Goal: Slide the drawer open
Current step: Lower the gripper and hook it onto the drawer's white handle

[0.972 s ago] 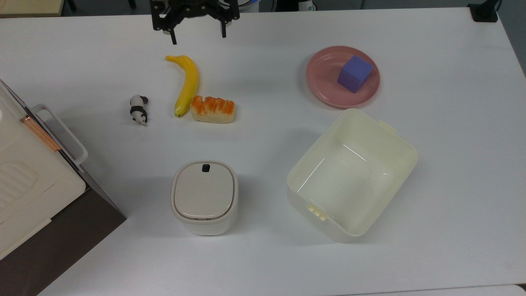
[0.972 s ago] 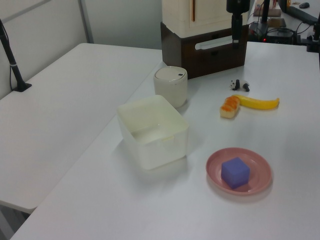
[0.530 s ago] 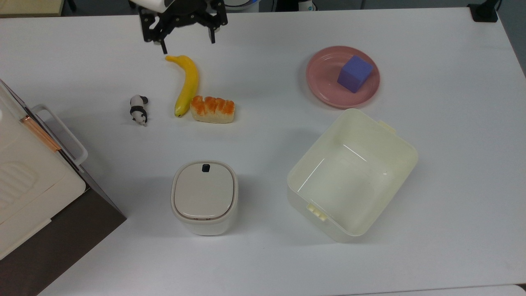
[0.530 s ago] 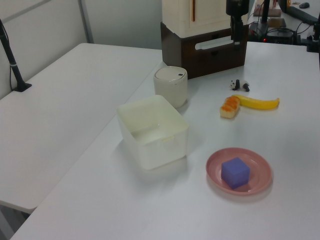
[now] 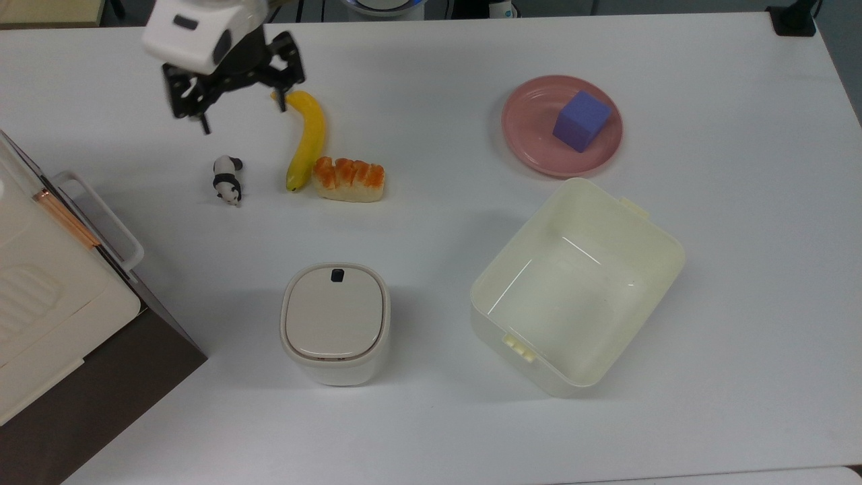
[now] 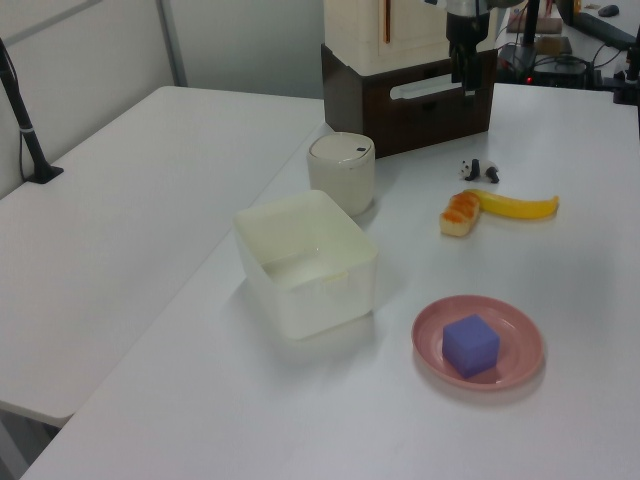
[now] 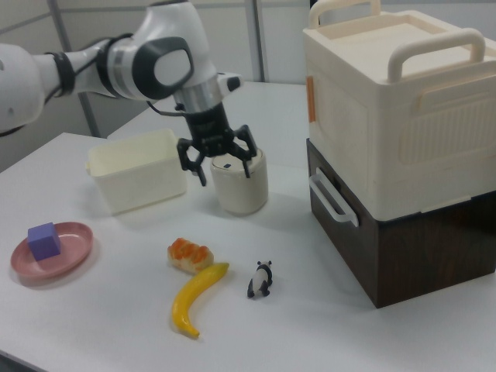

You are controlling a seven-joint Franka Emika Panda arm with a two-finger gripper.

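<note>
The drawer (image 7: 339, 225) has a dark brown front and a white loop handle (image 7: 332, 198), and sits shut in the brown cabinet under a cream storage box (image 7: 395, 101). In the top view the drawer handle (image 5: 98, 220) lies at the left edge. My gripper (image 5: 242, 116) hangs open and empty above the table, between the banana's tip and the panda, well off from the handle. The right view has my gripper (image 7: 225, 173) in front of the white bin. In the left view my gripper (image 6: 463, 72) hangs in front of the drawer (image 6: 430, 108).
A banana (image 5: 306, 138), a bread piece (image 5: 348, 180) and a toy panda (image 5: 227, 180) lie near the gripper. A white lidded bin (image 5: 335, 320) and a cream tub (image 5: 646, 222) stand further out. A pink plate (image 5: 528, 128) carries a purple cube (image 5: 581, 121).
My gripper has come away from the table's far edge, moving toward the top view's left and lower over the table, and it has turned. Nothing else has moved.
</note>
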